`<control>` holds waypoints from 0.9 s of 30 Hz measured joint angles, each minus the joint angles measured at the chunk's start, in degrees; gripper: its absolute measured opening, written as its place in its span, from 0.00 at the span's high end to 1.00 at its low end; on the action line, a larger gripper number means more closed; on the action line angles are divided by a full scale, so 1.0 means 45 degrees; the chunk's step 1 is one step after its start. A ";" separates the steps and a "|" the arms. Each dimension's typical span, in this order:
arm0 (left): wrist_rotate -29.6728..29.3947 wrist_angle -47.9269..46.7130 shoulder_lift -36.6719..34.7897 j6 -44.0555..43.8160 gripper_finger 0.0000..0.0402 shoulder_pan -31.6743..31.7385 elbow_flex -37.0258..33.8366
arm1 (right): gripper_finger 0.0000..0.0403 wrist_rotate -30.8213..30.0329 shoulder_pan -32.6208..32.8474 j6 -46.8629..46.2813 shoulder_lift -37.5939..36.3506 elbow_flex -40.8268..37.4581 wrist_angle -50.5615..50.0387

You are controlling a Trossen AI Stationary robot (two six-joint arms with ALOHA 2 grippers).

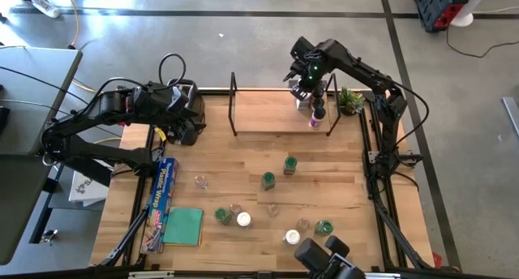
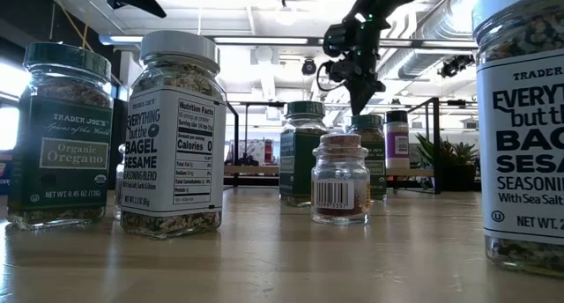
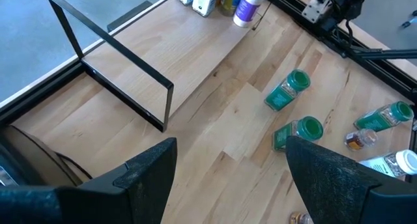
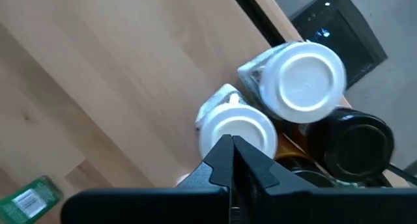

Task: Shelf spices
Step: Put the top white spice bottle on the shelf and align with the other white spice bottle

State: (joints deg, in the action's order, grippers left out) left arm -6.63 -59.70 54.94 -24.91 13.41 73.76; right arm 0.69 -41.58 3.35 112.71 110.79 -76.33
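Several spice jars [image 1: 268, 180] stand scattered on the table, a few clustered at the right end of the wooden shelf [image 1: 268, 113].

Closed right fingers [image 4: 232, 160] above white-lidded jars [image 4: 303, 77], dark-lidded jar [image 4: 355, 142] beside, on shelf [image 4: 117, 74].

left arm: folded at left of the high view | left pincer [image 3: 231, 178]: fingers spread wide, nothing between | right arm: reaching to upper centre | right pincer [image 4: 232, 155]: fingers pressed together, pointing down
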 joint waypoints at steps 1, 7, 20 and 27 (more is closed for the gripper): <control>0.0004 0.0009 0.0000 0.0000 0.30 0.0000 0.0000 | 1.00 -0.0112 0.0000 -0.0027 0.0000 -0.0016 -0.0004; 0.0004 0.0004 0.0005 0.0000 0.30 0.0000 0.0000 | 1.00 -0.0156 0.0000 -0.0119 0.0000 -0.0017 0.0179; 0.0004 0.0004 0.0001 -0.0004 0.30 0.0000 0.0000 | 1.00 -0.0117 0.0000 -0.0105 0.0301 -0.0021 0.0267; 0.0004 0.0004 0.0000 0.0000 0.30 0.0000 0.0000 | 1.00 0.0116 0.0000 -0.0141 0.0301 -0.0021 0.0521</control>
State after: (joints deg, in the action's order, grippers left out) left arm -6.61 -59.68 54.94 -24.91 13.41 73.76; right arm 1.21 -41.58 2.71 114.06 110.69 -73.99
